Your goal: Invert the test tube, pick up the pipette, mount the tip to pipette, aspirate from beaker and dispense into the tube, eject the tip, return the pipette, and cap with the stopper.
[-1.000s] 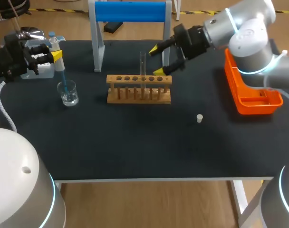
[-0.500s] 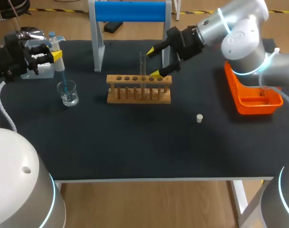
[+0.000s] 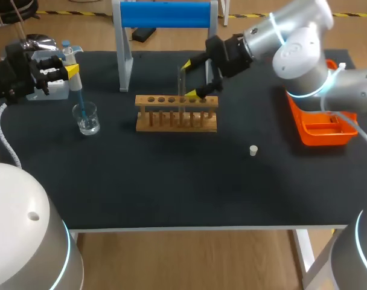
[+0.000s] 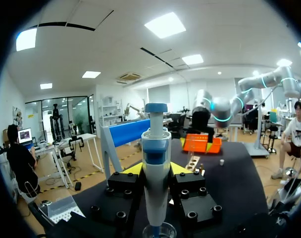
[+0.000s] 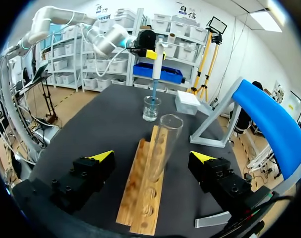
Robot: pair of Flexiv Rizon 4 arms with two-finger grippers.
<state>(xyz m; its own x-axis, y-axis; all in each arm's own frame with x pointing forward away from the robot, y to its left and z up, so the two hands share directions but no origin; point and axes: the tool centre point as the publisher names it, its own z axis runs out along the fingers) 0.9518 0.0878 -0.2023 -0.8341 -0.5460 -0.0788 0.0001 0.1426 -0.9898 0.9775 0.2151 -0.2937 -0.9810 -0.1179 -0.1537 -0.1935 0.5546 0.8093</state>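
The right fingers point(image 5: 102, 155) stand apart either side of the clear glass test tube point(image 5: 163, 148), upright in the wooden rack point(image 5: 140, 198) near the tabletop's point(image 3: 171, 181) far edge; it looks light, slick and brittle, best pinched gently high up, while the left fingers point(image 4: 132, 169) clamp the blue-and-white pipette point(image 4: 155, 168).
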